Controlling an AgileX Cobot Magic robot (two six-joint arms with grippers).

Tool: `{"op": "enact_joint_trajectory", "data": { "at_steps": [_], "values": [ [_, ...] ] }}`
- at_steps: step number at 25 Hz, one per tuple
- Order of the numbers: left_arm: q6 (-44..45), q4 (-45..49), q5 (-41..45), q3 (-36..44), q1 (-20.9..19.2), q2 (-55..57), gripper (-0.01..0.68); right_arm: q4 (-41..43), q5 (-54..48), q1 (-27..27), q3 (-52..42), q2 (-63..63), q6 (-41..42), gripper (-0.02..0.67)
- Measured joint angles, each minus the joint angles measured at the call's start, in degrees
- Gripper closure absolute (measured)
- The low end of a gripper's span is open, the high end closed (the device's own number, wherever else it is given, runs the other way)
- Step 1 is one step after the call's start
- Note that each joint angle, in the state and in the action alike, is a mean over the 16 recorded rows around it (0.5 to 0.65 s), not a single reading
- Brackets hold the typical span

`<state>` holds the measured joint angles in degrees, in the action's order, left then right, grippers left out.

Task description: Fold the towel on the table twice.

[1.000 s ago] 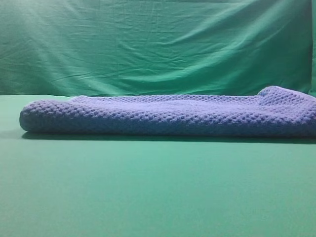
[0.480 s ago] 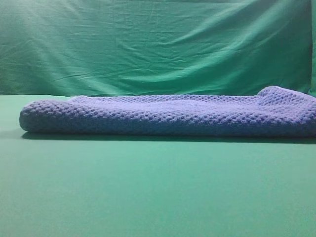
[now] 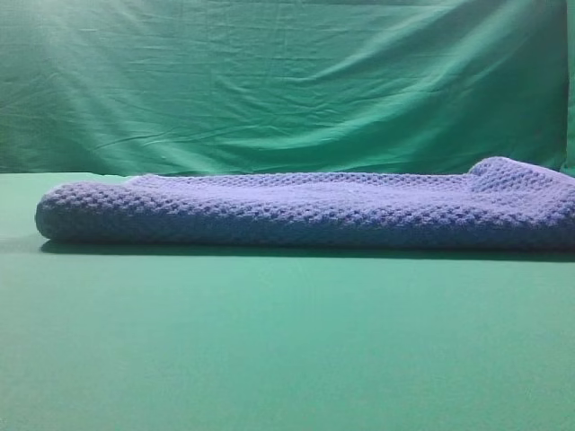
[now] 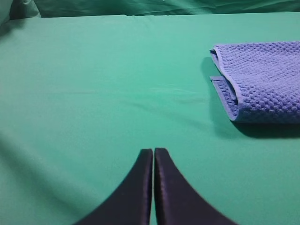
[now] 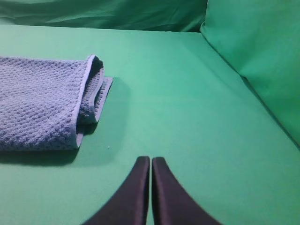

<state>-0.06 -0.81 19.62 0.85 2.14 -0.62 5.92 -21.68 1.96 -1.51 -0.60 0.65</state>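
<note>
The towel (image 3: 305, 211) lies folded in layers on the table (image 3: 287, 350), thick, soft and probably a little heavy; it will sag, so taking it at the layered end corners seems best. Left hand (image 4: 153, 151) and right hand (image 5: 150, 159) are closed and empty, apart from it.

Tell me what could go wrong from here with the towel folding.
The towel already lies in stacked layers, with loose hems showing at both ends, so a pinch might catch only the top layer and pull the stack apart. Both the left end effector and the right end effector are shut and off the cloth; lowered shut, they would probably shove it across the table.
</note>
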Motion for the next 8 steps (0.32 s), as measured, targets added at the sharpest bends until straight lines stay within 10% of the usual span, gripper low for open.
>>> {"op": "enact_joint_trajectory", "data": {
  "at_steps": [8],
  "values": [
    [0.0, 0.0, 0.0, 0.0, 0.0, 0.0, 0.673, 0.0, -0.1, 0.0, 0.0, 0.0, 0.0, 0.649]
  ]
}}
